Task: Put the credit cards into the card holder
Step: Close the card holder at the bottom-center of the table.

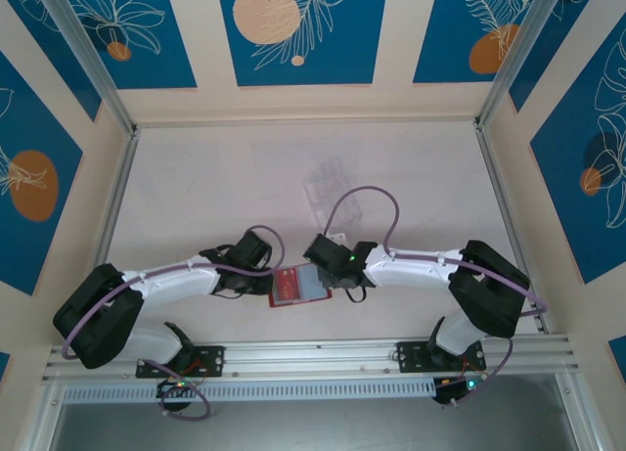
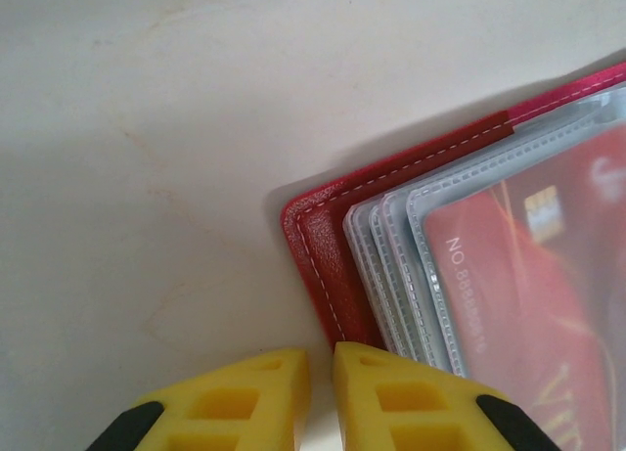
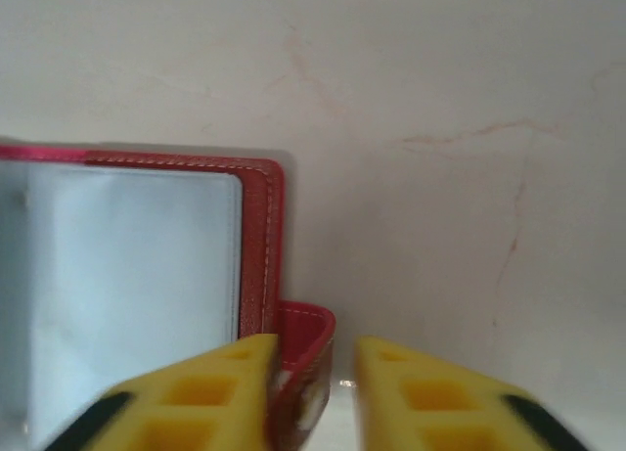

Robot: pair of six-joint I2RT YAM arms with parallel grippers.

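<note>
The red card holder (image 1: 311,295) lies open on the table between my two grippers. In the left wrist view its red cover (image 2: 323,246) holds clear sleeves, and a red credit card (image 2: 528,304) sits in the top sleeve. My left gripper (image 2: 321,373) is at the holder's corner with its jaws nearly together and bare table in the slit; its right finger (image 2: 401,392) rests on the cover's edge. In the right wrist view the grey-blue inside (image 3: 127,275) shows. The snap tab (image 3: 305,334) stands between my right gripper's (image 3: 315,351) parted jaws, leaning on the left finger, apart from the right.
A clear plastic compartment tray (image 1: 333,192) stands on the table behind the grippers. An aluminium rail (image 1: 313,355) runs along the near edge, and frame posts rise at the back corners. Bare table lies to the left and right of the holder.
</note>
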